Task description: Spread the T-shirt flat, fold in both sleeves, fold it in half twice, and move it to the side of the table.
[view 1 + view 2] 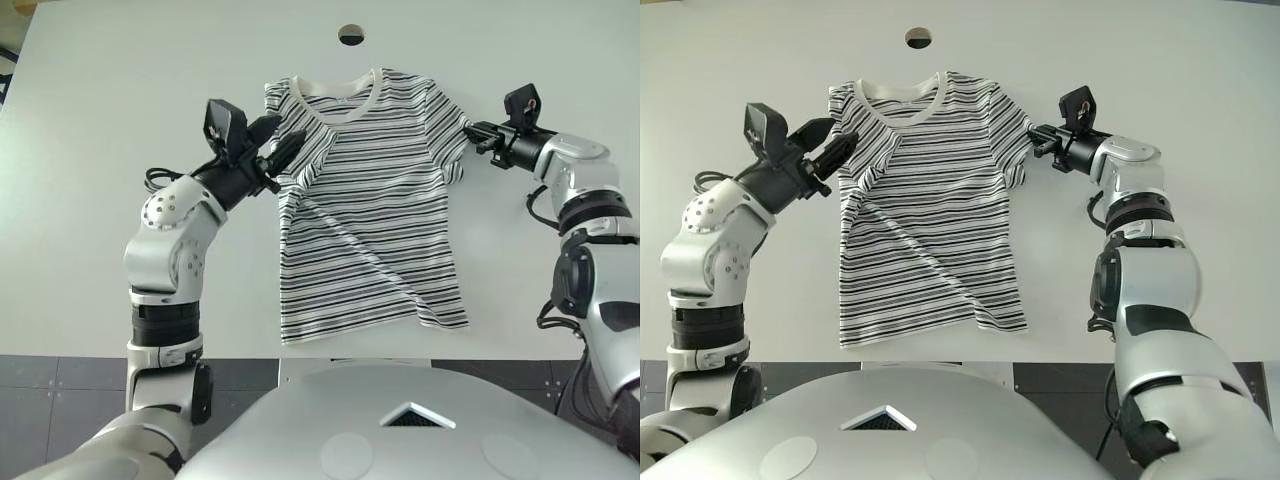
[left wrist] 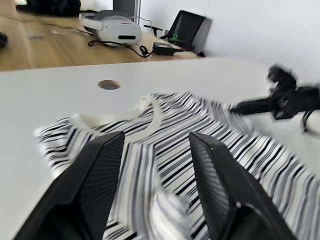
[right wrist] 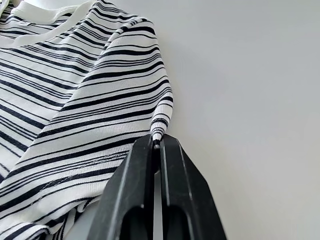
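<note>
While the striped T-shirt lies face up in the middle of the table, collar at 12 o'clock and hem at 6, it's not really flat. Diagonal wrinkles run across the body, and the left sleeve up at 10 o'clock is bunched in toward the chest. The left gripper sits right over that bunched bit, fingers spread wide, holding nothing. The right gripper is at the shirt's 2 o'clock, pinched tight on the hem edge of the right sleeve. A small round hole sits in the table just past the collar.
</note>
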{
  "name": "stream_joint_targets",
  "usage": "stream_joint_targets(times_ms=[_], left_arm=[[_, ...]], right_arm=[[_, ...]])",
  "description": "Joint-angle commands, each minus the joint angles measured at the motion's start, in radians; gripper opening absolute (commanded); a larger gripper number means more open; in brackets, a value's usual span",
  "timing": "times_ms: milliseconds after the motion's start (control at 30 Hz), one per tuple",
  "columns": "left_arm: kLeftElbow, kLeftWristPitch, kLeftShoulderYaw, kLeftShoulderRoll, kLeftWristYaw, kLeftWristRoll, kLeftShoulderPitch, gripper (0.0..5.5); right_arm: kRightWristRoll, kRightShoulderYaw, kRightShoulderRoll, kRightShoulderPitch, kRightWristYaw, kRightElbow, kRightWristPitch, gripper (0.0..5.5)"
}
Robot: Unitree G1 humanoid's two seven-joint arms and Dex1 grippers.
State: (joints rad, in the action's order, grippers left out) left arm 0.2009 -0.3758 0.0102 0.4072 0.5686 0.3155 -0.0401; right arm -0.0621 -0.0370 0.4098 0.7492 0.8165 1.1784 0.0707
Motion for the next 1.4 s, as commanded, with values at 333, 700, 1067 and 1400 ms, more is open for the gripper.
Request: stream_joint_targets(times_ms=[333, 700, 1067, 1400], left_arm=[[-0.143, 0.762, -0.145, 0.13, 0.036, -0.427, 0.094, 2.4], [-0.211, 0.934, -0.216, 0.161, -0.029, -0.596, 0.1, 2.4], [-0.213, 0.966, -0.219, 0.18, -0.033, -0.597, 0.1, 2.4], [-0.206, 0.982, -0.224, 0.19, -0.015, -0.563, 0.108, 2.4]], right_arm=[[-0.042, 0.03, 0.017, -0.096, 0.092, -0.446, 0.195, 0.14], [-0.038, 0.177, -0.093, -0.188, 0.046, -0.761, 0.367, 0.14], [-0.023, 0.21, -0.209, -0.126, -0.029, -0.576, 0.324, 0.14], [-0.035, 0.265, -0.128, -0.229, 0.101, -0.798, 0.333, 1.01]])
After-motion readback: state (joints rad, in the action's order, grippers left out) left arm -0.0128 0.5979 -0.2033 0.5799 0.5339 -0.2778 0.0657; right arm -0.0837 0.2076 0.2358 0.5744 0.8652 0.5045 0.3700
